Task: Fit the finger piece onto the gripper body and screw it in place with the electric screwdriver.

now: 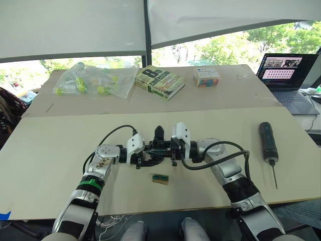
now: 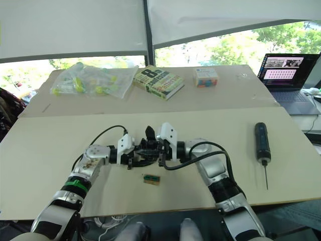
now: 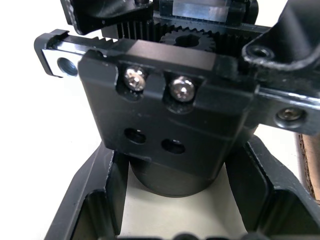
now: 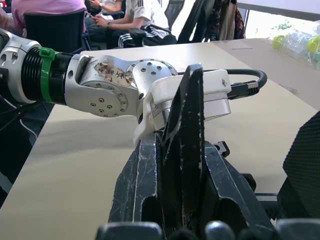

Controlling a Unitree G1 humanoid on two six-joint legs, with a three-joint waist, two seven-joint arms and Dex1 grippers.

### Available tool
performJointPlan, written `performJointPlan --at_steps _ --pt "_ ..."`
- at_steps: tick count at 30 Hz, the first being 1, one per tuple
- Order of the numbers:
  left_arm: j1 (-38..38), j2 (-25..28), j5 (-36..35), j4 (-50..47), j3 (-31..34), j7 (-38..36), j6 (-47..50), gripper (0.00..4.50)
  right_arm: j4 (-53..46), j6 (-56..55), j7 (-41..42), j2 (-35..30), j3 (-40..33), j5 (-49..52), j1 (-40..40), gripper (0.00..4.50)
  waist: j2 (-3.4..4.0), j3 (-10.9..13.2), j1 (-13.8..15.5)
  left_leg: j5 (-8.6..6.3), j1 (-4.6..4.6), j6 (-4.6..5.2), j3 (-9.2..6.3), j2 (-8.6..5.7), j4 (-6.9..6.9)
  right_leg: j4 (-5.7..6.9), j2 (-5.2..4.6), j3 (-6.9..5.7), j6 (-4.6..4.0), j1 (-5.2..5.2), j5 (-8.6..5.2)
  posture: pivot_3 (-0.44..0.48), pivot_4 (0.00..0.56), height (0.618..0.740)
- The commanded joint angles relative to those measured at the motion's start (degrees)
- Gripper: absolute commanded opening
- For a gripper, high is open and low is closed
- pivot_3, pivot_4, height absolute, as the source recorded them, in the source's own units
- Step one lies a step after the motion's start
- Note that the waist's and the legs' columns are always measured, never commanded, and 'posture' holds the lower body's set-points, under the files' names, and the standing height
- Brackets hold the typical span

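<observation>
Both grippers meet at the middle of the table. My left gripper (image 1: 146,153) is shut on the gripper body (image 3: 165,115), a black block with two silvery screws and a toothed rack; its fingers (image 3: 92,200) flank the body's round base. My right gripper (image 1: 169,148) is shut on the finger piece (image 4: 185,135), a black wedge that stands point-up (image 1: 159,132) right against the gripper body (image 1: 153,148). The electric screwdriver (image 1: 268,142) lies on the table at the right, bit toward the front edge, apart from both grippers.
A tiny tan-and-green block (image 1: 160,178) lies just in front of the grippers. At the back stand a plastic bag of yellow-green items (image 1: 93,79), a book (image 1: 159,82) and a small box (image 1: 206,77). A laptop (image 1: 288,75) sits at the far right. People sit beyond the table (image 4: 135,20).
</observation>
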Motion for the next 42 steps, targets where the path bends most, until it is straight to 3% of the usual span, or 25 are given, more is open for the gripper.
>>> performJointPlan --at_steps 1,22,42 --pt "1.55 0.58 0.52 -0.35 -1.17 -1.07 0.72 2.29 0.09 2.79 0.12 -1.6 1.21 -1.81 0.92 0.45 0.0 0.0 0.01 0.0 0.0 0.0 0.0 0.0 0.0 0.0 0.0 0.0 0.0 0.0 0.0 0.0 0.15 0.737" --pt "2.18 0.49 0.54 -1.09 -1.24 -0.73 1.36 2.29 -5.89 10.08 0.66 -3.86 1.93 -0.09 2.63 0.45 0.0 -0.02 0.18 -0.02 0.0 -0.02 0.0 0.0 0.0 -0.03 -0.01 0.0 0.0 0.01 0.0 0.0 0.15 0.737" --pt "3.08 0.5 0.3 -2.17 -1.33 -0.93 2.09 2.29 -2.44 6.63 -1.74 -1.18 0.65 -1.34 1.03 0.45 0.0 -0.05 -0.12 -0.02 0.12 -0.03 0.0 0.02 0.0 -0.01 0.02 0.02 0.0 0.08 0.0 0.0 0.15 0.737"
